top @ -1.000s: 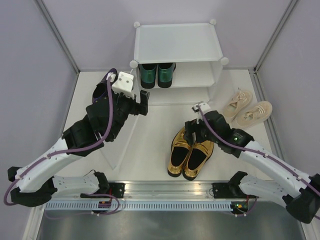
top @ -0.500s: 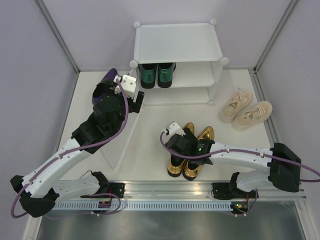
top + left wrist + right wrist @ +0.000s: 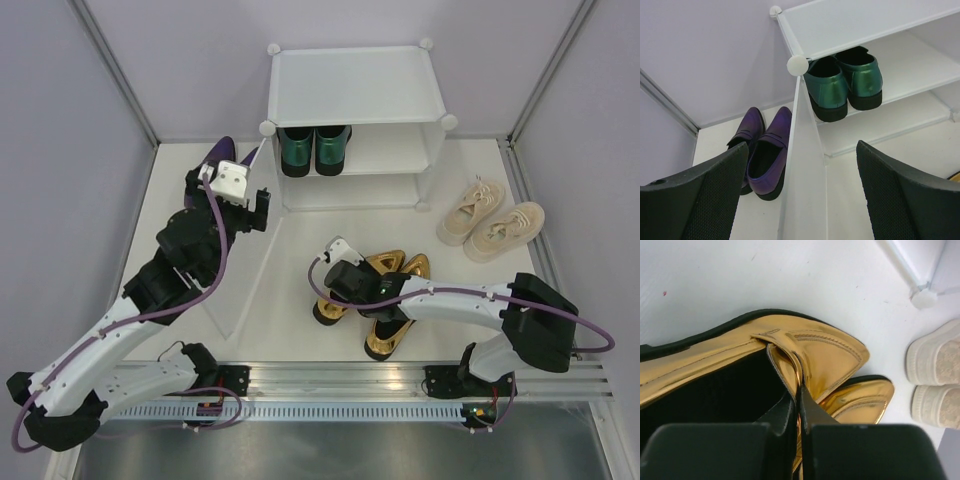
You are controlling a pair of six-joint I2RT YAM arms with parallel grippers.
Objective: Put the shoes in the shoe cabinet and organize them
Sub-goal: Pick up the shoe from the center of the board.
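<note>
My right gripper is shut on the upper edge of one gold loafer, which lies turned sideways on the table. Its partner lies just beside it, toe showing. The green loafers stand on the upper shelf of the white shoe cabinet. My left gripper is open, held above the edge of the swung-out door panel. The purple shoes lie left of that panel. The beige sneakers lie on the table at the right.
The open door panel stands out from the cabinet's left front corner, between my left arm and the gold loafers. A cabinet foot and the sneakers lie beyond the held loafer. Walls close in on both sides.
My right arm swung left over the gold loafers and its gripper shut on one, turning it sideways. My left gripper drew back a little from the cabinet, still open.
</note>
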